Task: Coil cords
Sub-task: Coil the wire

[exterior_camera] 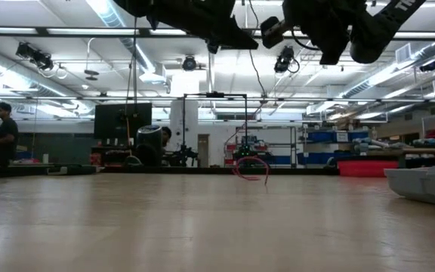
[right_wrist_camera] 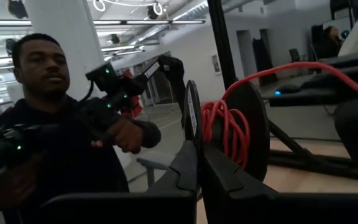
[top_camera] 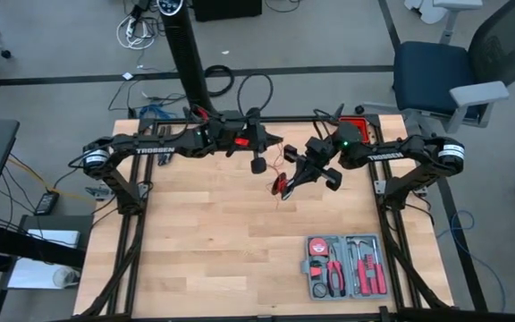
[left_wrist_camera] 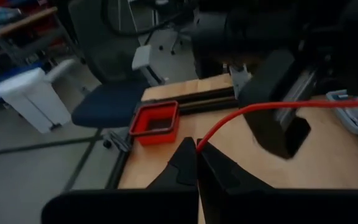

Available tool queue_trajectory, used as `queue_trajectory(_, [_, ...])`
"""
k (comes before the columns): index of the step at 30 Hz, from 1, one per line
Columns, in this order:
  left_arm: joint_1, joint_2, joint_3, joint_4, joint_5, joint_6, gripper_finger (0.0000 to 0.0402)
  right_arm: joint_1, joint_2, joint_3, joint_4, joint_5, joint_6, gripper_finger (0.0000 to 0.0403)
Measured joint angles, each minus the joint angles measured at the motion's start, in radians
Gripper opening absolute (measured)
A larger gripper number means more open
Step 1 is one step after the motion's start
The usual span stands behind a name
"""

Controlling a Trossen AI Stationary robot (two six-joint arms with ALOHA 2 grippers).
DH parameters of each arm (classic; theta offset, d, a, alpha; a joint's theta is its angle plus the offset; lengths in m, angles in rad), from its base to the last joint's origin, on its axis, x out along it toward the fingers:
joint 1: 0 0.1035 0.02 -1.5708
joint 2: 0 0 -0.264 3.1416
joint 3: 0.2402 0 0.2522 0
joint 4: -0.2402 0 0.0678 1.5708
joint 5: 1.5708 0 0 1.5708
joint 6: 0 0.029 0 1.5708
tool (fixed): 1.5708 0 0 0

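Observation:
The red cord (top_camera: 282, 182) is a thin strand, partly wound on a small spool with dark round flanges above the middle of the table's far half. My left gripper (top_camera: 284, 148) reaches in from the table's left and is shut on a strand of it. My right gripper (top_camera: 282, 185) comes from the right, just nearer than the left one, and is shut on the spool. In the low view a loop of the cord (exterior_camera: 251, 168) hangs down close to the tabletop; whether it touches I cannot tell. My left gripper pinches a single strand of the cord (left_wrist_camera: 199, 146) between its two fingertips, coming about level from the table's left. From the tips the strand arcs away, clear of the table, toward the right gripper. My right gripper holds the cord's spool by its flange between its two fingers, coming from the table's right. The loops stand out past the fingertips, and one strand (right_wrist_camera: 303, 67) leads off from them toward the left arm. The spool is lifted clear of the table.
A grey tool case (top_camera: 345, 266) with red-handled tools lies open at the table's near right. A red bin (left_wrist_camera: 155, 122) sits at the far right corner, with an office chair (top_camera: 436, 76) beyond it. A person (right_wrist_camera: 55, 143) stands past the table.

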Motion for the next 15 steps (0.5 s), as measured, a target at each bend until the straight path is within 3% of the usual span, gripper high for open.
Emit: queue_trajectory(15, [-0.016,0.0,0.0,-0.12,0.049,-0.112,0.0,-0.028,-0.001,0.0,0.133,0.002,0.067,0.0001])
